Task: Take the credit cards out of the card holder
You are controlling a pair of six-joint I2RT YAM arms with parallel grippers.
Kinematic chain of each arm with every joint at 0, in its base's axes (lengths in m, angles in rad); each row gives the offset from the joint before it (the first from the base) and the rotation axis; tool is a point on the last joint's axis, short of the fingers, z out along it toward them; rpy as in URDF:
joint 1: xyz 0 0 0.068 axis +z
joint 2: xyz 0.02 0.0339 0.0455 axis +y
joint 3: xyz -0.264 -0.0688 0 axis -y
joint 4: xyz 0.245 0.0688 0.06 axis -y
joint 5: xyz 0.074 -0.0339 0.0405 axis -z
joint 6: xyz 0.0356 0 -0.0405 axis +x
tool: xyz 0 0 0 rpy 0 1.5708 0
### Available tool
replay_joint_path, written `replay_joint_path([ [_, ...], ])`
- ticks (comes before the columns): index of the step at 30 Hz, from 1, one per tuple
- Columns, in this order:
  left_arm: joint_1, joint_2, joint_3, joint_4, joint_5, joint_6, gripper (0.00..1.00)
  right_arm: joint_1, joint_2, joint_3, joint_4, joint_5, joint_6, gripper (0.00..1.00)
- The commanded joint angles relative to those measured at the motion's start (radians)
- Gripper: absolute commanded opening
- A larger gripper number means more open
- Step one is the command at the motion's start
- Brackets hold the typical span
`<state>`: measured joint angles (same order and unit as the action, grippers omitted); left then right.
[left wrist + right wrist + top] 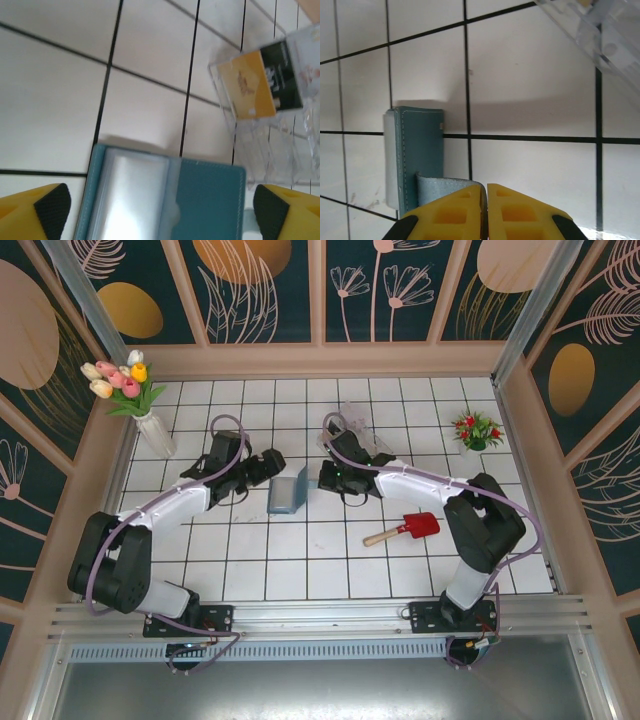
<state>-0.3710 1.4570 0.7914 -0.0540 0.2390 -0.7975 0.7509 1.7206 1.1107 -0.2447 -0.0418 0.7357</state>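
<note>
The slate-blue card holder (pixel 288 492) stands partly open on the tiles between my two grippers. In the left wrist view the card holder (pixel 210 200) shows a clear inner sleeve (pixel 130 200) with no card visible in it. My left gripper (pixel 161 212) is open, one finger on each side of the holder and clear of it. My right gripper (pixel 485 200) is shut on the card holder's side tab (pixel 442 186). The credit cards, one tan (pixel 247 85) and one dark (pixel 284 75), lie inside a clear plastic box (pixel 280 150) just beyond the holder.
A red-bladed toy shovel (pixel 405 530) lies to the right of the holder. The clear plastic box (pixel 372 440) sits behind my right gripper (pixel 322 480). A vase of tulips (pixel 145 405) stands at back left and a small potted plant (pixel 477 430) at back right.
</note>
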Motion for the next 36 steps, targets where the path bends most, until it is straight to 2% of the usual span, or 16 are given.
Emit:
replay_joint_path([
  [1,0.009,0.04,-0.038,0.033,0.122,0.058,0.85,0.017,0.039,-0.014,-0.048,0.034,0.019,0.11],
  [4,0.009,0.068,-0.041,0.031,0.146,0.077,0.82,0.023,0.056,-0.006,-0.044,0.033,0.02,0.11],
  [9,0.008,0.113,-0.022,-0.017,0.1,0.095,0.81,0.027,0.076,0.003,-0.04,0.025,0.017,0.11],
  [21,0.009,0.138,-0.018,0.02,0.181,0.093,0.58,0.028,0.1,0.014,-0.033,0.011,0.006,0.11],
  [28,0.008,0.159,-0.011,0.011,0.174,0.093,0.62,0.028,0.1,0.011,-0.029,0.008,0.007,0.11],
  [36,0.009,0.173,-0.021,0.043,0.218,0.081,0.6,0.03,0.112,0.012,-0.022,-0.007,-0.001,0.11],
])
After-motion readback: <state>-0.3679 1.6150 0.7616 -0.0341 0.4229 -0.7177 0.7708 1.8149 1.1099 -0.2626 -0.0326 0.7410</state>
